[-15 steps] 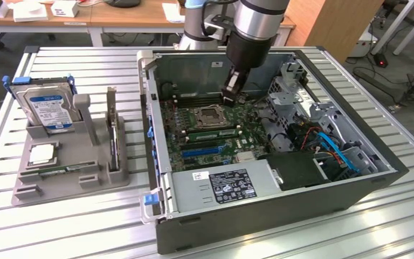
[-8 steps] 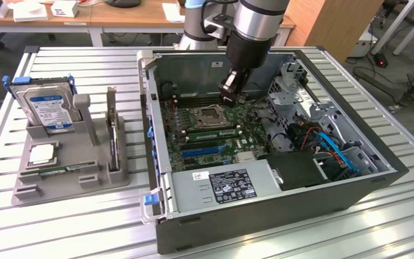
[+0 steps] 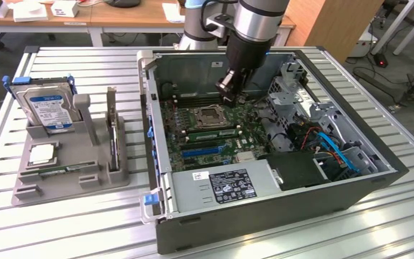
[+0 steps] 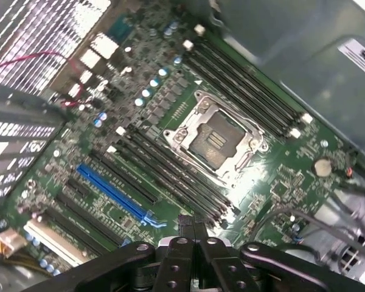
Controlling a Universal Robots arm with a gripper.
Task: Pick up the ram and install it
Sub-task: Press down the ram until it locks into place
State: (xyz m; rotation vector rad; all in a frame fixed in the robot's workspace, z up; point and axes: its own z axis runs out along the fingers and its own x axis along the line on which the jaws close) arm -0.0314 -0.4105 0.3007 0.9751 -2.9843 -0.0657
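A slatted metal table (image 3: 63,216) carries an open computer case (image 3: 264,216) and a grey holder (image 3: 70,172). The gripper (image 3: 230,89), clenched and empty, hangs above the motherboard (image 3: 207,132). The ram (image 3: 49,171) stands on its long edge in the holder beside the hard drive (image 3: 45,105).

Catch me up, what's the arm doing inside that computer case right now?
The arm's claw is shut and hanging inside the open computer case, just above the motherboard near the empty processor socket and the memory slots. No stick can be made out between its fingers. On the grey holder at the exterior view's left, a hard drive stands upright, and a green ram stick stands on its long edge.
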